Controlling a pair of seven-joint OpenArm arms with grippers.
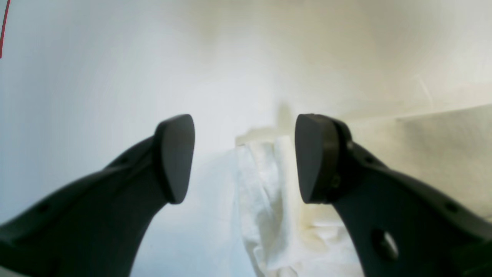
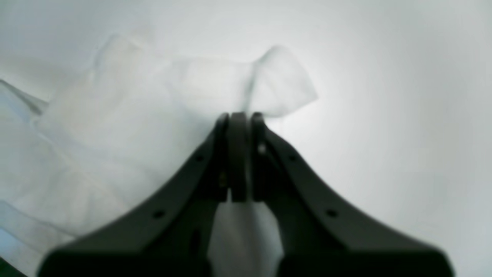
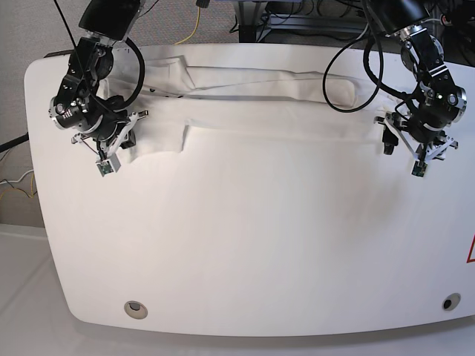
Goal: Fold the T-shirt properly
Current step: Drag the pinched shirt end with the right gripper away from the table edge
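The white T-shirt (image 3: 260, 104) lies in a long folded band across the far part of the table, plain side up, no print showing. In the base view my right gripper (image 3: 119, 141) is at the shirt's left end. The right wrist view shows that right gripper (image 2: 238, 119) shut on a pinch of the T-shirt (image 2: 134, 115), with a cloth corner sticking out past the tips. My left gripper (image 3: 399, 141) hovers at the shirt's right end. Its left gripper (image 1: 245, 154) jaws stand part open, and a crumpled edge of the T-shirt (image 1: 269, 192) lies below, between the fingers and untouched.
The white table (image 3: 245, 245) has rounded corners, a round hole (image 3: 134, 308) near the front left and another hole (image 3: 446, 302) at the front right. A red marking (image 3: 471, 252) sits at the right edge. Cables (image 3: 197, 18) hang behind the table.
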